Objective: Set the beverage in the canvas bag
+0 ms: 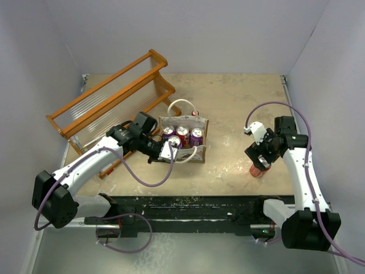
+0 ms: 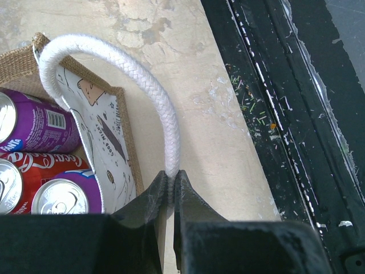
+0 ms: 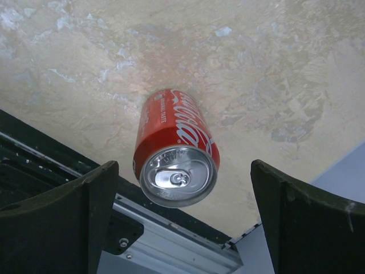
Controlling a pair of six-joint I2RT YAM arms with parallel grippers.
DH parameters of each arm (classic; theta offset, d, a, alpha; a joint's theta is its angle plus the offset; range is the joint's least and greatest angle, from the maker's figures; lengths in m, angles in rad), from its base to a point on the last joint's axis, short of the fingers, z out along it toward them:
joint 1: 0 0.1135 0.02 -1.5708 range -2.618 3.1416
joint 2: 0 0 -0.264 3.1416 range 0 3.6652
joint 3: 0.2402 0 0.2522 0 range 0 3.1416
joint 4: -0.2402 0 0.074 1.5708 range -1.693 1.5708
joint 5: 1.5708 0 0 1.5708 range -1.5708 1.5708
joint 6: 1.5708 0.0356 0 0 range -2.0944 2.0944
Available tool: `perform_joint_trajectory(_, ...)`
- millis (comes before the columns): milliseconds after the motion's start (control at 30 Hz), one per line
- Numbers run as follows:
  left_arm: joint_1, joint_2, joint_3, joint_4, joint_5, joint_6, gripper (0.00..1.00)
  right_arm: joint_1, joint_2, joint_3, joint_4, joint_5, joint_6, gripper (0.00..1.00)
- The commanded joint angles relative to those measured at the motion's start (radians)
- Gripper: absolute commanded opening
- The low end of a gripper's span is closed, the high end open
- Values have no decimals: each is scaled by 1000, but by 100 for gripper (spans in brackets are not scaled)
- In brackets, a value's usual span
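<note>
- Beverage can, red cola, stands upright on the bench between the fingers of your right tool, touching neither, well right of the canvas bag.
- The can is a smooth metal cylinder; the bag is coarse tan weave with a braided white rope handle.
- Your right tool gapes wide, holding nothing; your left tool is clamped on that handle.

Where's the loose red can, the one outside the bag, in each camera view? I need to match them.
Top external: loose red can right of centre near the table's front edge, beneath the right tool.
Left wrist: not in it; the bagged cola can there sits inside the canvas bag.
Right wrist: mid-frame, upright between the open fingers.
Shared landmark: the black rail along the table's near edge, in all three views.
</note>
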Motion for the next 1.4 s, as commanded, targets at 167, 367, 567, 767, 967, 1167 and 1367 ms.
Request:
perform_joint_trajectory(167,-1,-14,-3,20,24,21,8,-35,39,-45,-35,-3,-54,93)
perform_joint_trajectory(367,-2,-13,-1,21,21,20,9,-75,71,-73,-20,-25,-89,89)
perform_joint_trajectory(567,-2,-7,3,21,21,19,9,-95,85,-72,-17,-56,-103,83)
perform_joint_trajectory(767,-1,-6,2,20,21,20,9,-100,88,-61,-13,-85,-103,73)
perform_joint_trajectory(967,-3,-7,1,22,23,19,9,-100,91,-25,-28,-119,-96,52)
perform_joint_trajectory(1167,-2,-11,1,21,24,22,9,-99,96,64,-92,-175,-101,23)
perform_joint_trajectory(1367,0,-16,-4,22,33,25,9,-100,113,214,-101,-240,-71,8)
